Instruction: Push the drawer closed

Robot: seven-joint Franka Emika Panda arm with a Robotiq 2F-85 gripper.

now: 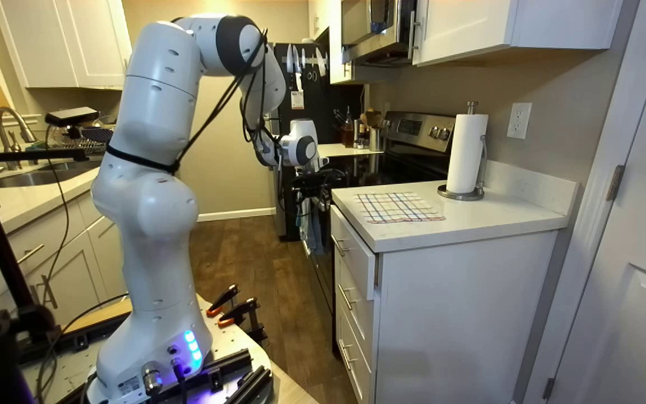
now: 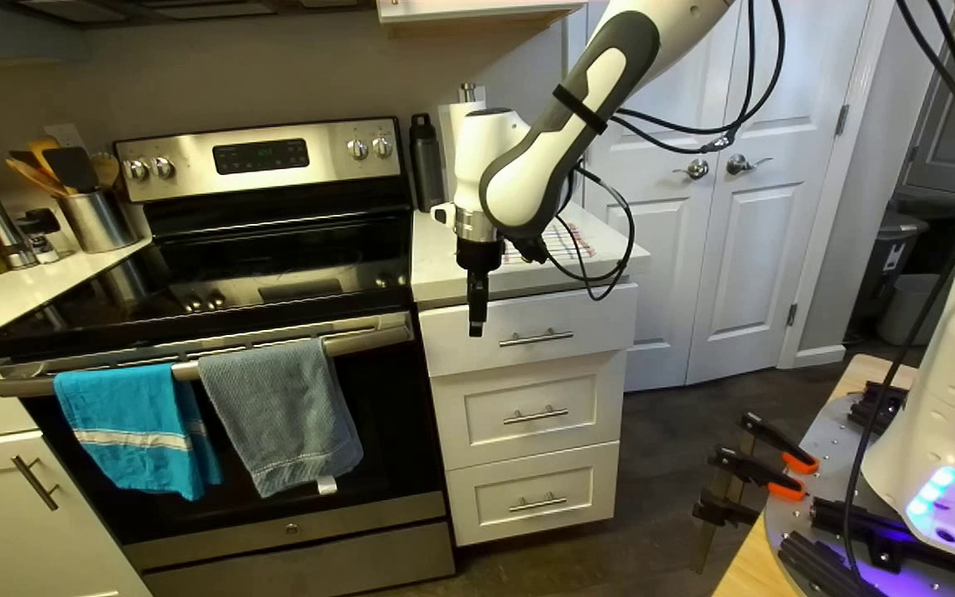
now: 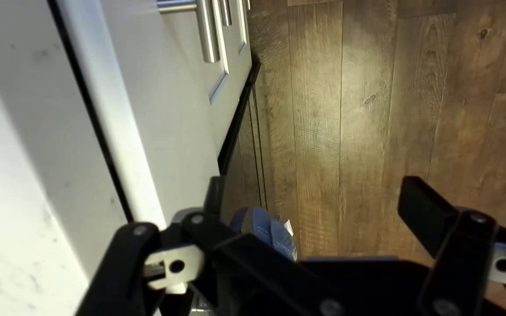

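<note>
Near the stove (image 2: 278, 292), the gripper (image 3: 313, 188) hangs, jaws apart; pushing the drawer (image 2: 531, 322) that far off-centre might jam it crooked.

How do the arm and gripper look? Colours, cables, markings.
The arm is rounded and white, with dark grey bands at some joints. Black straps wrap it; black cables loop alongside. Blue-white lights glow low on it, near a small unreadable label. The gripper is black, with blocky fingers and pale, pierced plates.
</note>
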